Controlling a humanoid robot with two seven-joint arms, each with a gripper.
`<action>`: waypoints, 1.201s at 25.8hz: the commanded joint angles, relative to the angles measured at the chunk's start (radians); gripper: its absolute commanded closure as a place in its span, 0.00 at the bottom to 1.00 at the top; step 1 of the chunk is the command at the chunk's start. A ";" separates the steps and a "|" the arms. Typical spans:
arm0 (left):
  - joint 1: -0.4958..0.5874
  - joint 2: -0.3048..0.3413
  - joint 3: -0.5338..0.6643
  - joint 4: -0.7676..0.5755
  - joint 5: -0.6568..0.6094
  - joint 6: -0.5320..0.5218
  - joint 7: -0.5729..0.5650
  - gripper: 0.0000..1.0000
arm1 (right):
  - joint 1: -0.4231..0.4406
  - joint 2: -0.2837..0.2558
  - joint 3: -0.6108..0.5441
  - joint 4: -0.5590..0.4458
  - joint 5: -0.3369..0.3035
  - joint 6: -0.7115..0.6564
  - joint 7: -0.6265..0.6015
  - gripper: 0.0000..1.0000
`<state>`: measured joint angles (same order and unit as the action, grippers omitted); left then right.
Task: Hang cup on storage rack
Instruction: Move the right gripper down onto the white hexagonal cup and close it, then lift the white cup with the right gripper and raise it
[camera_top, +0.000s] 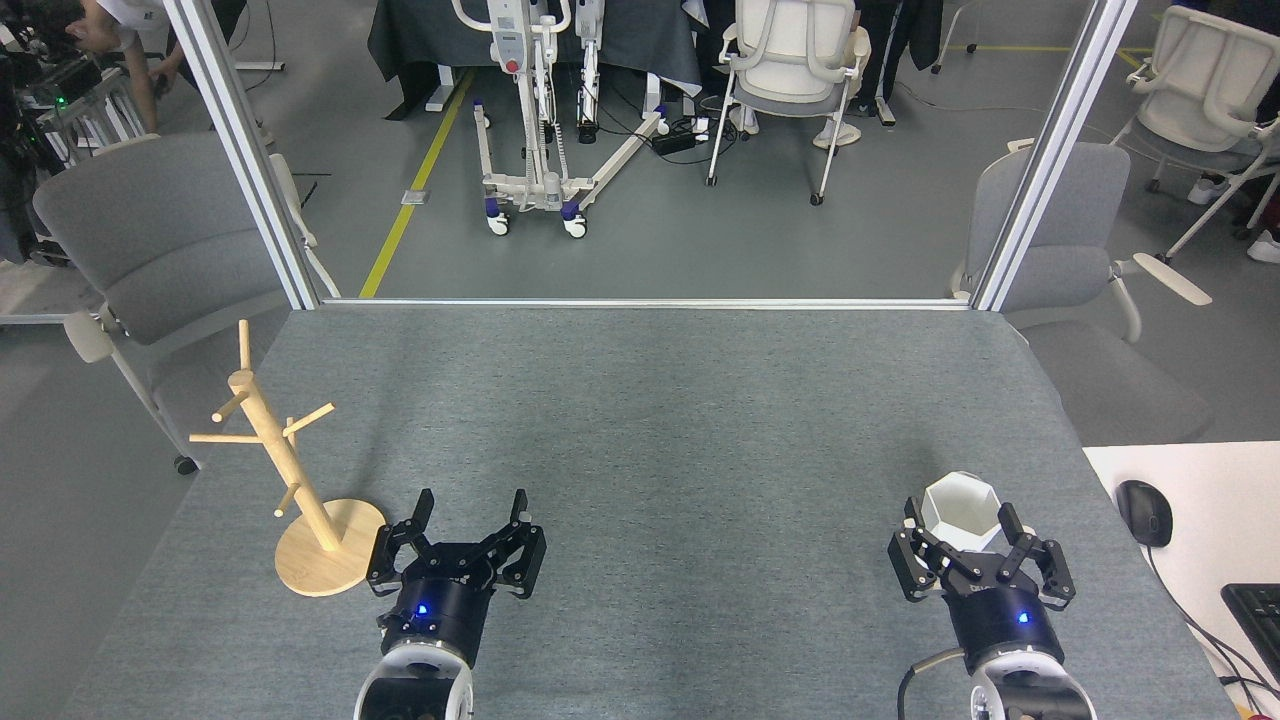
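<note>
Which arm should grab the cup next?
Right. The right gripper is open with its fingers either side of the cup, not yet shut on it. The left gripper is open too, but sits far across the table beside the rack.

Cup (961, 510) between open right claw (962, 520) (upright)

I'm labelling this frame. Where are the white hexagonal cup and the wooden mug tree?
White hexagonal cup (962, 510): head view, on its inner wall.
Light wooden mug tree (290, 470): head view, on its upright post.
</note>
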<state>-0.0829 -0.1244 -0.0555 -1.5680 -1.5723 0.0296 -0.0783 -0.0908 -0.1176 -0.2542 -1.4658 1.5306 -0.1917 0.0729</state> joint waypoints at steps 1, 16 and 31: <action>0.000 0.002 0.000 0.000 0.000 0.001 0.000 0.01 | 0.003 -0.001 -0.065 0.016 -0.009 -0.071 -0.008 0.00; -0.005 0.009 -0.001 0.042 -0.005 -0.002 0.003 0.01 | -0.010 -0.067 -0.074 0.199 -0.006 -0.146 -0.108 0.00; -0.005 0.008 0.000 0.039 -0.005 -0.001 0.003 0.01 | -0.093 -0.125 -0.071 0.338 -0.006 -0.140 -0.111 0.00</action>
<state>-0.0860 -0.1153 -0.0553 -1.5285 -1.5770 0.0271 -0.0748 -0.1588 -0.2352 -0.3265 -1.1610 1.5247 -0.3315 -0.0385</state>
